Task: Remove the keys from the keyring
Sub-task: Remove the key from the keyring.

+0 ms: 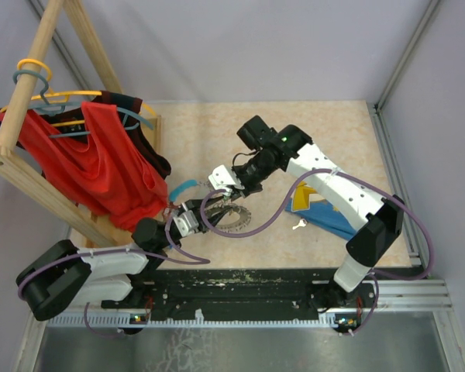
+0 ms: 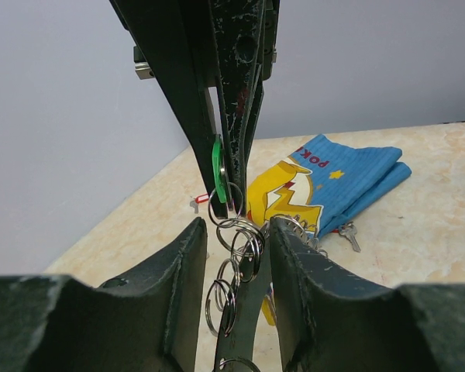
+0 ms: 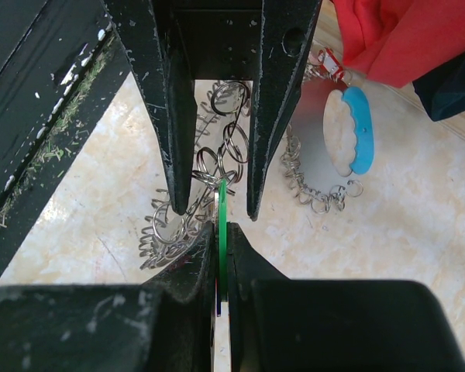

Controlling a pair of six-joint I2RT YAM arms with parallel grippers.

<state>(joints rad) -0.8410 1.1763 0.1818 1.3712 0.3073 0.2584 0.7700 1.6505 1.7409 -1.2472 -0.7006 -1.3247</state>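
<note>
The keyring (image 1: 237,221), a grey band fringed with silver loops, is lifted off the table between both grippers. My left gripper (image 1: 204,211) is part open around it; in the left wrist view the band (image 2: 245,318) and its loops sit between the fingers (image 2: 178,294). My right gripper (image 1: 222,189) is shut on a key's green tag (image 3: 222,221), which hangs from one loop. The tag also shows in the left wrist view (image 2: 218,167), pinched edge-on. The rest of the ring (image 3: 167,232) hangs above the table. A red-tagged key (image 2: 199,201) lies beyond.
A blue cartoon cloth (image 1: 327,211) lies right of the ring, with a loose silver key (image 1: 298,225) beside it. A blue-and-white object (image 1: 184,188) lies left. A wooden rack with red clothes on hangers (image 1: 101,167) stands at far left.
</note>
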